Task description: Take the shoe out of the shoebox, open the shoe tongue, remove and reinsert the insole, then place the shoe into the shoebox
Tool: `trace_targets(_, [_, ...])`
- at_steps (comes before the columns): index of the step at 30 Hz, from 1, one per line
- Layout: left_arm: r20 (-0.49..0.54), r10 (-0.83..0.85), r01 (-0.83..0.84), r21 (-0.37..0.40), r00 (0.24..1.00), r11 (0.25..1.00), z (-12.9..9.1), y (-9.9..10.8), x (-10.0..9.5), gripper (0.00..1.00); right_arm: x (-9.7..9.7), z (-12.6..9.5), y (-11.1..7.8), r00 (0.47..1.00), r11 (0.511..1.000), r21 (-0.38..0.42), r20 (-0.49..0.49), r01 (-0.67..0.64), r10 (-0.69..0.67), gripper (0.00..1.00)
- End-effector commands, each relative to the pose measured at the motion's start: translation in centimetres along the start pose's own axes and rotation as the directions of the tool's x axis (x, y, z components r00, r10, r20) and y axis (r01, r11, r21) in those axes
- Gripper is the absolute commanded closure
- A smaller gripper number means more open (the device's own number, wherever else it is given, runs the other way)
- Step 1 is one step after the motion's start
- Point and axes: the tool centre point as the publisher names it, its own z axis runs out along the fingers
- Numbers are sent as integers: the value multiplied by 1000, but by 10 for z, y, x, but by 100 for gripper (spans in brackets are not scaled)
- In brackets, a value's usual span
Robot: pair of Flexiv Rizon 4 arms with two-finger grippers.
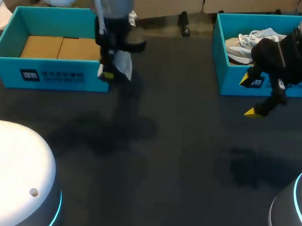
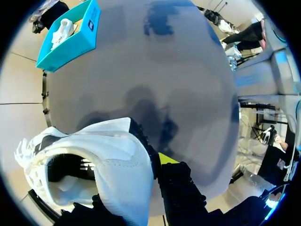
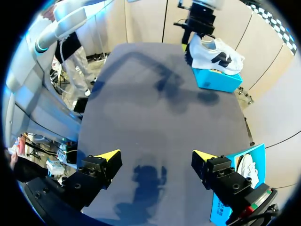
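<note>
Shoebox (image 1: 233, 83) at right holds a laced shoe (image 1: 244, 45); left fingers (image 2: 167, 159) pinch a white shoe (image 2: 110, 157), right fingers (image 3: 109, 156) spread.

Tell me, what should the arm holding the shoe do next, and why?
Probably lower the shoe onto the table: the left fingers hold it aloft beside the box, and the right fingers hang open, free to help.

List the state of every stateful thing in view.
left pincer: shut on white shoe
right pincer: open, empty
white shoe: held aloft, out of its box
left shoebox: open, no shoe inside
right shoebox: open, grey shoe inside
</note>
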Motion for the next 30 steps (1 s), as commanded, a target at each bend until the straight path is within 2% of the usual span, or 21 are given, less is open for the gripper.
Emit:
trace_targets(1, [-4,-14,14,35,1000,999,-2,33,-10,100,-2,2,1,1000,1000,4,-3,-1,1,0])
trace_targets(9, [-44,-15,17,38,999,999,3,75,-45,100,-2,2,1,1000,1000,4,-3,-1,1,0])
trace_targets(13, [-21,22,-22,-2,1000,1000,8,97,-57,100,-2,2,1,1000,1000,4,-3,-1,1,0])
trace_targets(21, [-8,6,-6,-8,1000,1000,11,145,-83,100,-2,2,1,1000,1000,4,-3,-1,1,0])
trace_targets(30, [-30,11,-12,-67,999,998,22,196,-111,100,-2,2,1,1000,1000,4,-3,-1,1,0])
